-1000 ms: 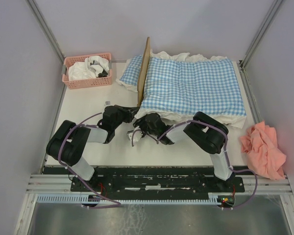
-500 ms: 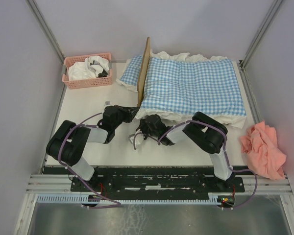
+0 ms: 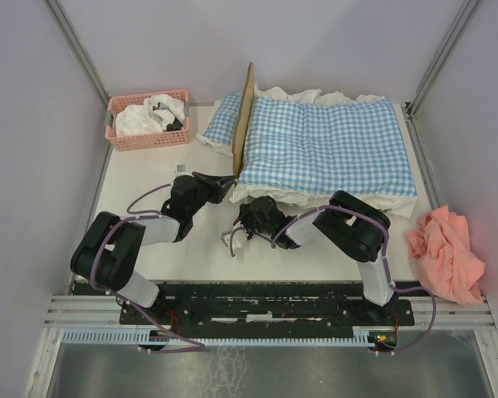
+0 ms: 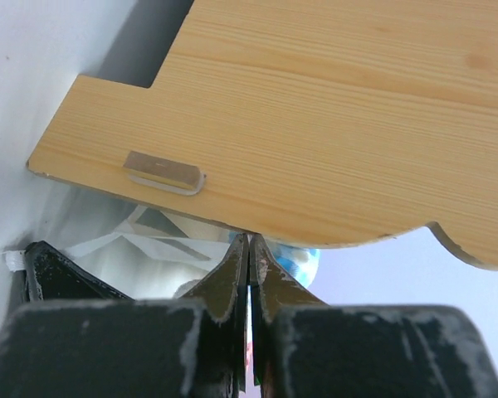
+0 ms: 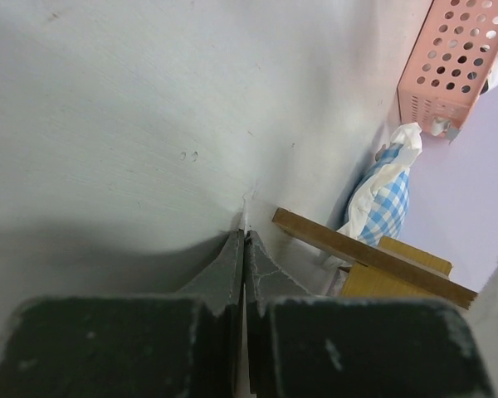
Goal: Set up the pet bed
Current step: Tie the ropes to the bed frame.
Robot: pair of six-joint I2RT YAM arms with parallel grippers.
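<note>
Pet bed (image 3: 246, 116) at the back of the table (image 3: 149, 178) under blue checked bedding (image 3: 324, 145), only a thin board from above but wavy wood from the left wrist, close by the left claw (image 3: 229, 182), pressed together like the right claw (image 3: 244, 222).

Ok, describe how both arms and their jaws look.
The left arm and right arm are bulky black rounded joints with pale grey lower links. A lilac cable loops along each. The jaws are black wedges tapering to thin tips, scuffed whitish at the edges.
</note>
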